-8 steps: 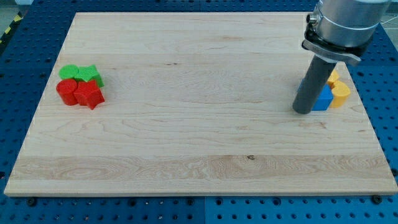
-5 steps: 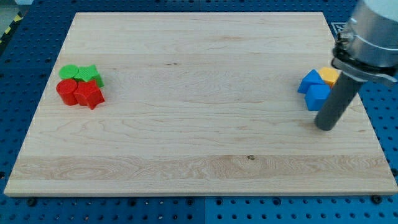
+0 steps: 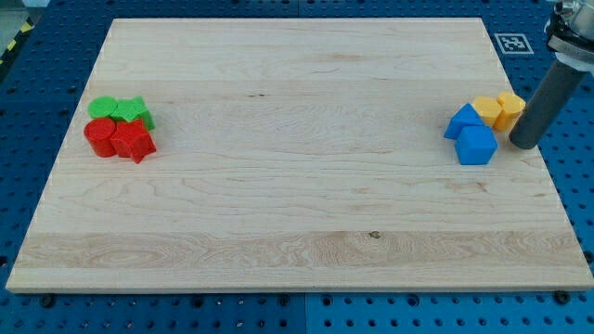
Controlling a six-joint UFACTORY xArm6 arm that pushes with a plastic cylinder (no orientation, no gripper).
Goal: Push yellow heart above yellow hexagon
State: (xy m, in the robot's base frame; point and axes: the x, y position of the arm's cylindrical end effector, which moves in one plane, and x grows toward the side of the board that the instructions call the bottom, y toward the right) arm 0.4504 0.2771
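Observation:
Two yellow blocks sit side by side near the board's right edge. The left one [image 3: 487, 111] looks like the hexagon. The right one [image 3: 510, 108], which I take for the heart, touches it; the shapes are hard to make out. Two blue blocks [image 3: 461, 121] [image 3: 477, 146] lie just left of and below them. My tip [image 3: 523, 145] is on the board just below and right of the right yellow block, to the right of the lower blue block. The rod rises toward the view's top right.
A cluster of two green blocks [image 3: 121, 109] and two red blocks [image 3: 119, 139] lies near the board's left edge. The wooden board's right edge [image 3: 538, 148] is close beside my tip. A blue perforated table surrounds the board.
My tip went from left of the blue blocks, round below them, to their right. The yellow heart moved up from beside the lower blue block to beside the hexagon.

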